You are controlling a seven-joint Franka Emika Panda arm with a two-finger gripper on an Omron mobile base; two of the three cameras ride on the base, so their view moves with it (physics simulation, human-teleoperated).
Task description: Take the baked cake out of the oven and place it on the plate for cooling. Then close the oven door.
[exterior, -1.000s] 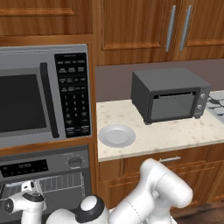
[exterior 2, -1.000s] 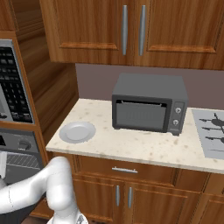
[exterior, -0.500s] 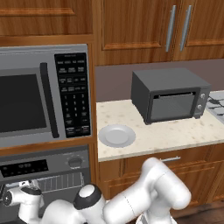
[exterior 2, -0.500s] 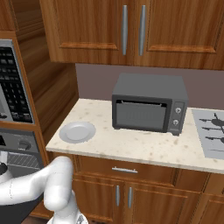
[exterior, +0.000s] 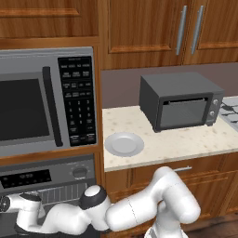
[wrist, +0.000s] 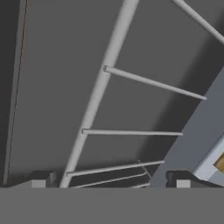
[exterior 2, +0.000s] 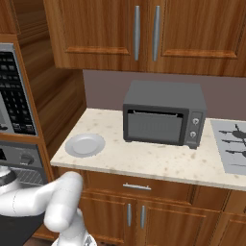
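My arm (exterior: 139,211) is folded low, reaching far left from the base, elbow bent, forearm stretched sideways, wrist at the left edge. In the hand view my gripper (wrist: 109,178) has jaws spread wide, both fingertips (wrist: 41,178) apart with nothing between them.

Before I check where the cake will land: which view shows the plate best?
The right base view: the plate lies whole and unblocked near the counter's left end. The left base view also shows it whole, near the microwave.
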